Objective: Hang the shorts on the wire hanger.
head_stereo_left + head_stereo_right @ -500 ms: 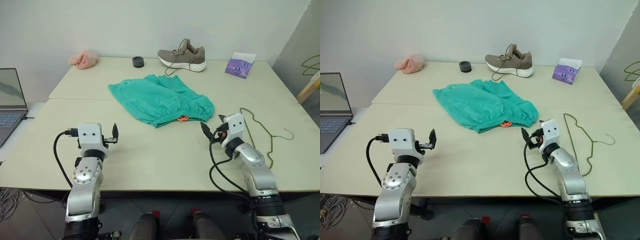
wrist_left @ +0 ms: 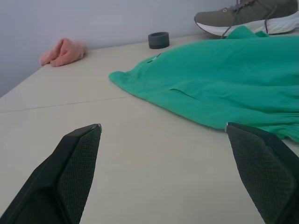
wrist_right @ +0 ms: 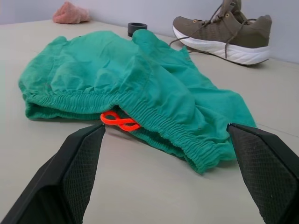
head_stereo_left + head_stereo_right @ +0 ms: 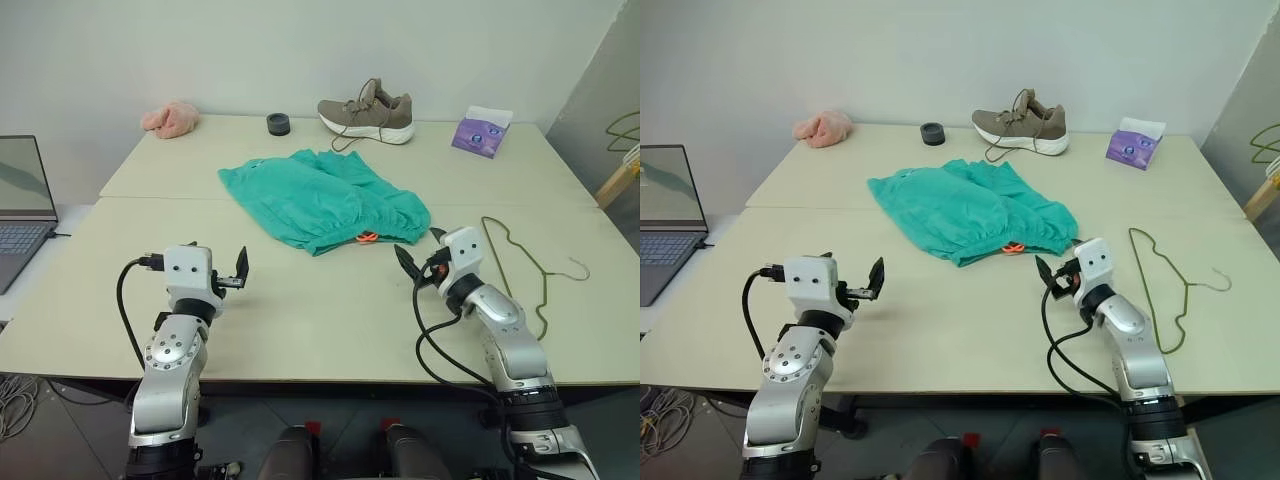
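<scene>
The teal-green shorts [image 4: 320, 200] lie crumpled in the middle of the table, their gathered waistband and small orange drawstring [image 3: 119, 122] facing my right gripper. The thin olive wire hanger [image 4: 541, 272] lies flat on the table to the right of my right arm. My right gripper [image 4: 420, 250] is open and empty, a short way in front of the waistband. Further to the left, near the front of the table, my left gripper [image 2: 162, 126] is open and empty too, pointing at the left part of the shorts [image 2: 219, 79].
At the back of the table lie a taupe shoe [image 4: 365, 112], a black ring [image 4: 278, 123], a pink fluffy cloth [image 4: 170, 118] and a purple tissue pack [image 4: 480, 131]. A laptop [image 4: 20, 205] sits off the left edge. Coloured hangers [image 4: 625, 135] hang at the far right.
My left gripper has edged right, toward the shorts. My right gripper has edged left, a little closer to the waistband. The shorts and hanger lie as before.
</scene>
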Tool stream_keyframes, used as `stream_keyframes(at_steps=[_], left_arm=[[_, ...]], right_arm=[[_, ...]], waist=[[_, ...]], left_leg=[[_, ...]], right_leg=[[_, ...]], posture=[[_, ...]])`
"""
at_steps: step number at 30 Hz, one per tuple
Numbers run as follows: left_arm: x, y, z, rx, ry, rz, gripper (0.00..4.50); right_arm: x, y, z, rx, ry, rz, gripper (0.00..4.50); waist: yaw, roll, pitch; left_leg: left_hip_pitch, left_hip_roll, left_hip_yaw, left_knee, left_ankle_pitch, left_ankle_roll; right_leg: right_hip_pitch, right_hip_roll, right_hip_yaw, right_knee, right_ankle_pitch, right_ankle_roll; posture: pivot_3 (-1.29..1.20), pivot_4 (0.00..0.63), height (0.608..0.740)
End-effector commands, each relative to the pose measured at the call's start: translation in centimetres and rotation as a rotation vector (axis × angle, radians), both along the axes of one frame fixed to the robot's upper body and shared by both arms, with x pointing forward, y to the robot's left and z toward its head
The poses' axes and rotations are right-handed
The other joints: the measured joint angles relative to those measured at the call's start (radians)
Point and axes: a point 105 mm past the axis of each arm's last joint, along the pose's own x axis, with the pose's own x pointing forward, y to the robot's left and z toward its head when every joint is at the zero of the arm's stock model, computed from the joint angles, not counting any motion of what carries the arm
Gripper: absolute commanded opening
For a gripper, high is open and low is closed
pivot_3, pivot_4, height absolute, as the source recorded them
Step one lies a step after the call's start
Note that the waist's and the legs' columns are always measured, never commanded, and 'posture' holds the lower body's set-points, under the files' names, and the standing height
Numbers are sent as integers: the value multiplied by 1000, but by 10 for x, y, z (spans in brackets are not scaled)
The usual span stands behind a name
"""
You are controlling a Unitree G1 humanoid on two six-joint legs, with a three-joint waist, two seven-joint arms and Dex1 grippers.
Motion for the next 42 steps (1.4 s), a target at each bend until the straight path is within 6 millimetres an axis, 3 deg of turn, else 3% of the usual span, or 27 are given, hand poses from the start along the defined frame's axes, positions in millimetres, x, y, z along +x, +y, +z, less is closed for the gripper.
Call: stream_keyframes(at_steps=[1, 5, 9, 14, 23, 27, 33, 41, 42], left_arm=[[-1, 0, 19, 48, -73, -13, 4500], [-2, -4, 23, 36, -94, -70, 4500], [-11, -16, 22, -16, -70, -254, 4500], [-13, 1, 25, 42, -16, -357, 4500], [-41, 27, 24, 165, 250, -597, 4500], [-44, 27, 35, 168, 265, -644, 4500], [-44, 24, 43, 165, 267, -670, 4500], [-45, 19, 43, 174, 265, -674, 4500], [-45, 19, 43, 175, 264, -674, 4500]], right_arm=[[-6, 8, 19, 16, -51, 60, 4454], [-12, 20, 26, 9, -71, 135, 4454], [-18, 36, 31, -52, -100, 230, 4454], [-22, 66, 27, -83, -65, 344, 4454], [-6, 113, 19, -288, -99, 387, 4454], [5, 140, 13, -403, -129, 412, 4454], [22, 179, 6, -443, -90, 436, 4454], [50, 190, -17, -439, 79, 362, 4454], [51, 190, -20, -448, 87, 361, 4093]], waist=[[0, 0, 0], [0, 0, 0], [-2, 0, -1], [-6, 0, -1], [-21, 0, -1], [-25, 0, -1], [-30, 0, -1], [-27, 0, -1], [-26, 0, -1]], left_leg=[[0, 0, 0, 0, 0, 0], [0, 0, 0, 0, 0, 0], [1, 0, 0, 0, 0, 0], [2, 2, 1, -1, 0, 1], [3, 6, 2, -1, -2, 0], [4, 8, 2, -1, -3, -1], [6, 14, 3, -1, -5, -5], [6, 14, 2, -2, -6, -7], [6, 14, 2, -2, -6, -8]], right_leg=[[0, 0, 0, 0, 0, 0], [0, 0, 0, 0, 0, 0], [0, 0, 0, 0, 0, 0], [0, 2, 0, 0, 0, 0], [1, 6, 2, -1, -1, -2], [0, 9, 1, -1, -1, -4], [0, 13, 3, 0, -2, -7], [-1, 14, 3, 2, -3, -10], [-1, 14, 3, 3, -3, -10]], posture=[[40, 84, 740], [29, 82, 740], [17, 82, 740], [11, 82, 740], [10, 86, 740], [14, 87, 740], [22, 85, 740], [58, 85, 740], [60, 85, 740]])
